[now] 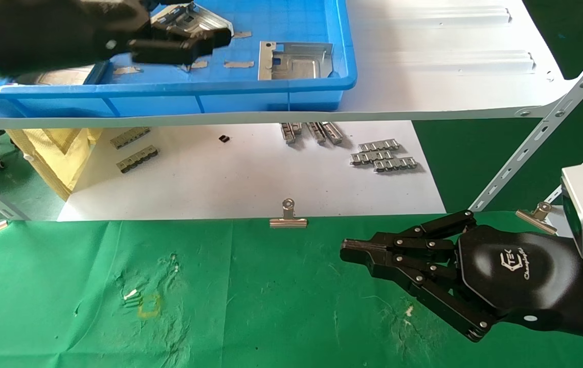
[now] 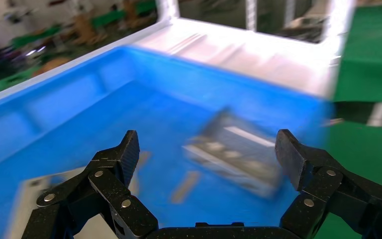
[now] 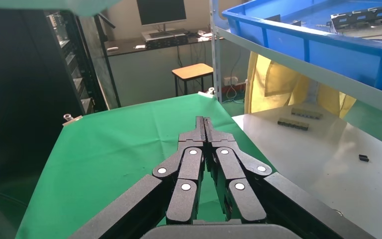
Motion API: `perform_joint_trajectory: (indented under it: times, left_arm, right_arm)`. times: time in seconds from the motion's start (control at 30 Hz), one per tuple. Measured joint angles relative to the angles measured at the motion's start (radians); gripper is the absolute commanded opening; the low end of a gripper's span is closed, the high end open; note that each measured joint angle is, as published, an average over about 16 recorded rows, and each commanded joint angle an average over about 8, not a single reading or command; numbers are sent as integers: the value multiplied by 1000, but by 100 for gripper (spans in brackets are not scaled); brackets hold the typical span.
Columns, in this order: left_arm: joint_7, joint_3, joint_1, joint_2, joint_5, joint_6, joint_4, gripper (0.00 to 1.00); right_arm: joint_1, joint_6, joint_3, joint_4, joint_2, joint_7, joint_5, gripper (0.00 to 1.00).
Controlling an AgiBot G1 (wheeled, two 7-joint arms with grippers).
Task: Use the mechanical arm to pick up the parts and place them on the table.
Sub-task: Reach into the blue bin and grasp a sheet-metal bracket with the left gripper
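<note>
Left gripper (image 1: 204, 43) over the blue bin (image 1: 271, 94), fingers spread wide, nothing grasped; one part (image 2: 234, 152) lies on the bin floor between and beyond its fingertips, blurred. A second part (image 1: 295, 60) rests in the bin's right corner. Right gripper (image 1: 358, 251) hovers over the green table (image 1: 66, 286) below the bin, fingers pressed together, empty

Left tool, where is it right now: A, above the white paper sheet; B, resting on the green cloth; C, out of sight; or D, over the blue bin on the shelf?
D: the left tool hangs open over the blue bin, above its metal parts.
</note>
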Motion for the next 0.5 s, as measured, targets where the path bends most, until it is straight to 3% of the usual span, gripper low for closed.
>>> perform_joint_trajectory:
  times: [0.13, 0.2, 0.4, 0.47, 0.5]
  left_arm:
    - [33, 31, -91, 74, 71, -104, 165, 99]
    - [46, 43, -124, 106, 98, -158, 234, 90]
    - [69, 68, -187, 175, 156, -296, 386, 17]
    - [70, 75, -200, 190, 168, -323, 419, 0]
    - [69, 78, -205, 196, 174, -332, 433, 0]
  right_arm:
    - [0, 0, 0, 0, 0, 0, 0, 0]
    - [0, 0, 0, 0, 0, 0, 0, 0]
    - [0, 0, 0, 0, 0, 0, 0, 0]
    - [0, 0, 0, 0, 0, 0, 0, 0]
    - [0, 0, 0, 0, 0, 0, 0, 0]
